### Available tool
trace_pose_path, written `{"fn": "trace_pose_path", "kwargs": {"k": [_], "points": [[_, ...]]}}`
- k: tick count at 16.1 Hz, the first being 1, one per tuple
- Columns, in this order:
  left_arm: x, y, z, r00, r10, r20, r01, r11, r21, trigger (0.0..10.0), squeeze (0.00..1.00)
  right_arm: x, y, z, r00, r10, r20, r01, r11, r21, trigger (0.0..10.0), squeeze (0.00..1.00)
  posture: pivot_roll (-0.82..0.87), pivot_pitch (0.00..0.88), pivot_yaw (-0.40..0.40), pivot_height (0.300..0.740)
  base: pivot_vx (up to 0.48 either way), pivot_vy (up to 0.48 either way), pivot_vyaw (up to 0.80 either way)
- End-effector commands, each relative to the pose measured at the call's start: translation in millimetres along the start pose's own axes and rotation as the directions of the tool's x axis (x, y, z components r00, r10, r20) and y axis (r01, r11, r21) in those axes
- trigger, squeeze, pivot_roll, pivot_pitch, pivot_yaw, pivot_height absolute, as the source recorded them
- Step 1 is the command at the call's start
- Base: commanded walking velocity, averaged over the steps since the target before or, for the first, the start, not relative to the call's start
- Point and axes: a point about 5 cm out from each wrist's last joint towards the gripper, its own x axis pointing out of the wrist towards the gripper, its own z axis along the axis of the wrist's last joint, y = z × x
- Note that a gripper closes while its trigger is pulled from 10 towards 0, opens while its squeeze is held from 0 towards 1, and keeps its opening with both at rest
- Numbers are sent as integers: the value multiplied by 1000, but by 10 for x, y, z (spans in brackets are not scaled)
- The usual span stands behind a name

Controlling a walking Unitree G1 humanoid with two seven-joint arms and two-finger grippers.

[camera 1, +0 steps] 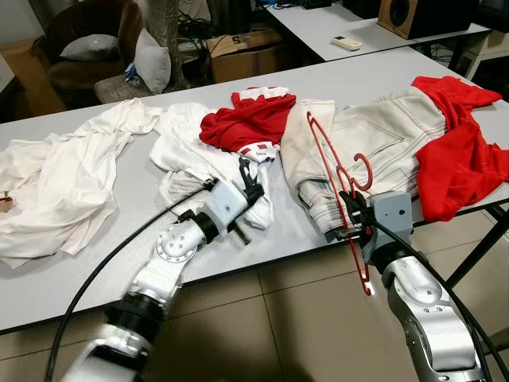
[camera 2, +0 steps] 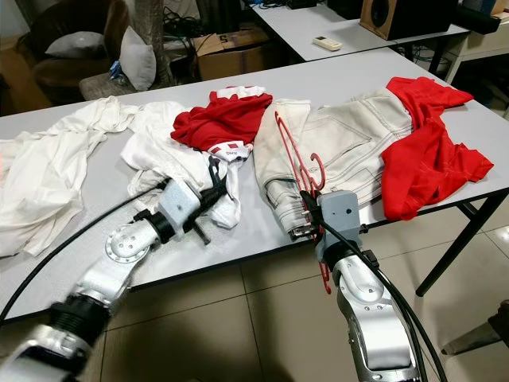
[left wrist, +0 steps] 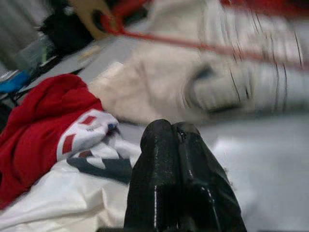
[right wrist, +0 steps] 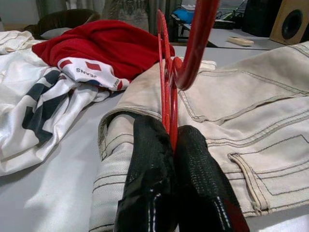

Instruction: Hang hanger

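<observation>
While the right arm is reaching up from below the table edge, forearm angled steeply upward, the right gripper [camera 1: 350, 208] is pinching the red hanger [camera 1: 338, 195] between closed fingers [right wrist: 149, 169], clamped on the wire. Hanger is standing roughly on edge, partly lying over the beige jeans [camera 1: 374, 151] at the near edge of the grey table [camera 1: 103, 278], its lower end sticking out past the table edge beside the wrist, hook curling up above the gripper.

Left arm is extending forward and to the right from the lower left, elbow bent, wrist over the table. Left gripper [camera 1: 248, 191] is moving with fingers [left wrist: 164, 169] pressed together, holding nothing, tip in the air above the white shirt [camera 1: 191, 171] with the dark-patterned print, near the red garment [camera 1: 242, 119]. White clothes [camera 1: 56, 183] are piled on the table's left side, another red garment [camera 1: 457, 151] on the right. Left wrist view is blurring.
</observation>
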Motion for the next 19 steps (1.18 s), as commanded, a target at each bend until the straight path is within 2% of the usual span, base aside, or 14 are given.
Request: {"fn": "trace_pose_path", "kwargs": {"k": [1, 2, 3, 5, 6, 7, 8, 11, 12, 13, 15, 16, 17, 19], "points": [[-22, 19, -24, 999, -47, -22, 48, 998, 52, 10000, 0, -9, -23, -17, 1000, -8, -20, 8, 1000, 29, 10000, 0, -154, 0, 136, 740, 0, 0, 0], [-36, 30, -35, 998, -54, -28, 55, 997, 62, 10000, 165, -10, -36, -28, 999, -17, -29, 18, 999, 36, 10000, 0, -154, 0, 136, 740, 0, 0, 0], [-90, 120, -84, 998, -28, -57, 33, 996, 81, 10000, 1000, -18, -59, -24, 999, -23, -26, 25, 998, 65, 10000, 0, -158, 0, 140, 740, 0, 0, 0], [-104, 151, -122, 998, 0, -71, 2, 1000, 29, 10000, 1000, -22, -62, -26, 999, -25, -29, 27, 997, 78, 10000, 0, -158, 0, 140, 740, 0, 0, 0], [-98, 149, -183, 995, 45, -85, -64, 968, -242, 10000, 1000, -26, -56, -33, 999, -27, -34, 30, 993, 115, 10000, 0, -157, 0, 141, 740, 0, 0, 0], [-86, 117, -187, 997, 51, -63, -70, 926, -372, 10000, 1000, -24, -50, -35, 999, -24, -35, 29, 989, 146, 10000, 0, -155, 0, 141, 740, 0, 0, 0], [-75, 93, -205, 997, 48, -62, -70, 904, -421, 10000, 1000, -17, -41, -31, 999, -16, -34, 21, 986, 163, 10000, 0, -156, 0, 144, 740, 0, 0, 0], [-46, 22, -309, 992, 39, -118, -88, 890, -448, 10000, 1000, -24, -13, -22, 999, -3, -32, 9, 985, 170, 10000, 0, -167, 0, 156, 740, 0, 0, 0], [-43, 25, -348, 986, 62, -156, -127, 882, -454, 10000, 1000, -34, -6, -18, 1000, -1, -28, 6, 985, 171, 10000, 0, -172, 0, 161, 740, 0, 0, 0], [-60, 84, -420, 959, 159, -235, -251, 860, -444, 10000, 1000, -57, 16, 4, 1000, 11, -7, -10, 983, 186, 10000, 0, -179, 0, 166, 740, 0, 0, 0], [-90, 138, -459, 933, 243, -265, -345, 813, -470, 10000, 0, -76, 27, 44, 999, 21, 25, -25, 987, 158, 10000, 0, -181, 0, 165, 740, 0, 0, 0], [-63, 92, -445, 945, 238, -223, -325, 746, -582, 10000, 0, -74, 7, 56, 999, 13, 39, -17, 995, 95, 10000, 0, -181, 0, 164, 740, 0, 0, 0], [-39, 75, -421, 947, 261, -187, -315, 639, -701, 10000, 0, -83, -14, 32, 1000, 7, 24, -10, 993, 115, 10000, 0, -179, 0, 162, 740, 0, 0, 0], [-39, 25, -459, 954, 227, -197, -295, 586, -755, 10000, 0, -89, -10, 40, 999, 18, 26, -22, 990, 141, 10000, 0, -178, 0, 153, 740, 0, 0, 0]]}}
